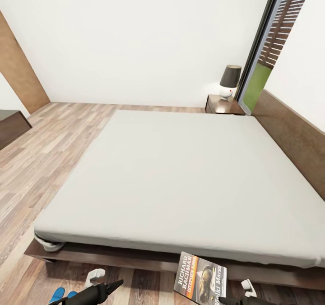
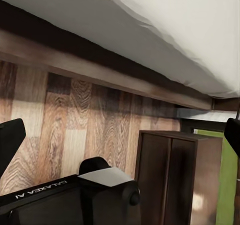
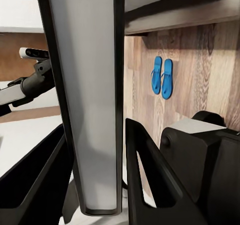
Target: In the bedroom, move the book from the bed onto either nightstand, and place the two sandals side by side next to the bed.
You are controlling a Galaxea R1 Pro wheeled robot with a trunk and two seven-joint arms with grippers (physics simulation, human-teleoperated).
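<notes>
**Book lifted off the bed, sandals already paired**

The right gripper (image 3: 102,185) has its jaws closed on the book (image 1: 199,278), held upright at the bed's (image 1: 180,174) near edge, ready to carry. The far nightstand (image 1: 221,105) carries a lamp (image 1: 230,81). The sandals (image 3: 162,77) lie side by side on the floor. The left gripper's (image 1: 101,289) jaws stand open, empty.

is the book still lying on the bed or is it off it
Off it. The book is held upright in the right gripper, in front of the bed frame; the mattress top shows nothing on it.
</notes>
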